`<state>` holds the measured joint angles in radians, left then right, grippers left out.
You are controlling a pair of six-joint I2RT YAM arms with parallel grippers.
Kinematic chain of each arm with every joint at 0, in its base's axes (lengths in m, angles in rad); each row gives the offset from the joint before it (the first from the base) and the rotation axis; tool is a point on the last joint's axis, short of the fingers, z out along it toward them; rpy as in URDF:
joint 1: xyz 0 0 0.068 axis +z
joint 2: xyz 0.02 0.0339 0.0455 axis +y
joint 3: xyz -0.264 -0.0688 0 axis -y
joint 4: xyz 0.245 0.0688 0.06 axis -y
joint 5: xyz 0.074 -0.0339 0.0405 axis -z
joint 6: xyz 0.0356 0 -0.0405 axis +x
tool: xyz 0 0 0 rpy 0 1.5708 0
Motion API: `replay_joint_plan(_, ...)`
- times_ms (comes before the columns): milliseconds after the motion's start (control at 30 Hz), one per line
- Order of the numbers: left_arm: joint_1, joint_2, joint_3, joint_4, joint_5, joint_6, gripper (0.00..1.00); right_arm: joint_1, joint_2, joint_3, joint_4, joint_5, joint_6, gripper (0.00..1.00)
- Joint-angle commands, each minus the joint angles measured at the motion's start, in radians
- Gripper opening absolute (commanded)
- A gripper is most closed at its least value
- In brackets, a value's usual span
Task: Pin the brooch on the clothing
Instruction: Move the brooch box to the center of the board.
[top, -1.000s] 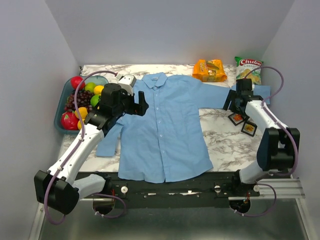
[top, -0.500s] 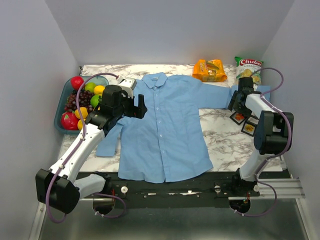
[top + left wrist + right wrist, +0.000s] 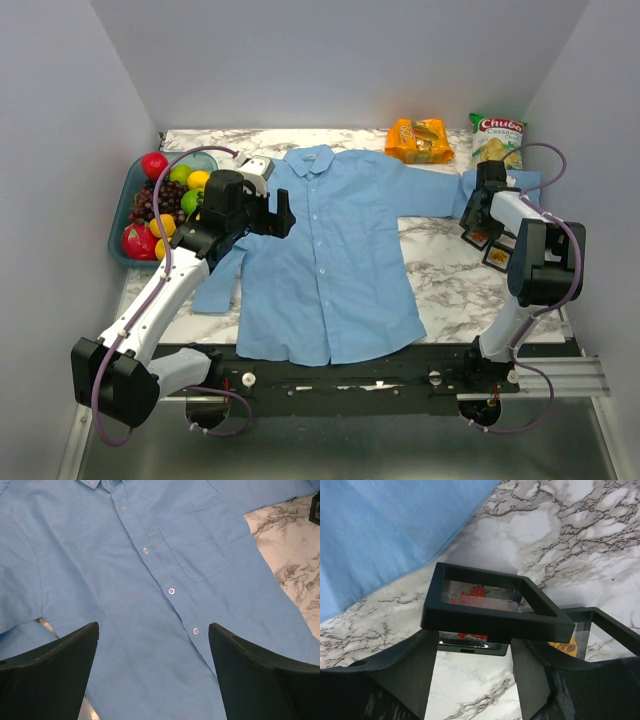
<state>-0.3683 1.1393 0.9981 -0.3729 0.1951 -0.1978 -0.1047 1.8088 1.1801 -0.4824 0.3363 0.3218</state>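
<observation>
Soft, even light from above fills the top view, and the light blue shirt throws only a thin shadow along its hem. From the left wrist, the shirt's weave and buttons are crisp, while the dark fingers below it look soft. Right of the shirt, the black tray is sharp, its clear film perhaps hazed by reflection.

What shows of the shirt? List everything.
The shirt is light blue woven-looking cloth, long-sleeved, with a collar, a chest pocket and a front row of small pale buttons, closed as far as seen. It lies flat, front up, collar at the far side, sleeves spread, on the marble table.
</observation>
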Motion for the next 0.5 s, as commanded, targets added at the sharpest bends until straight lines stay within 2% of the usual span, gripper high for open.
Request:
replay_joint_plan(0, 0.002, -0.015, -0.013, -0.001, 0.026, 0.009, 0.99, -0.007, 0.011, -0.011, 0.018, 0.036, 0.01, 0.66)
replay_joint_plan(467, 0.002, -0.018, -0.015, 0.0, 0.029, 0.008, 0.99, -0.007, 0.023, 0.012, -0.022, 0.041, 0.017, 0.63)
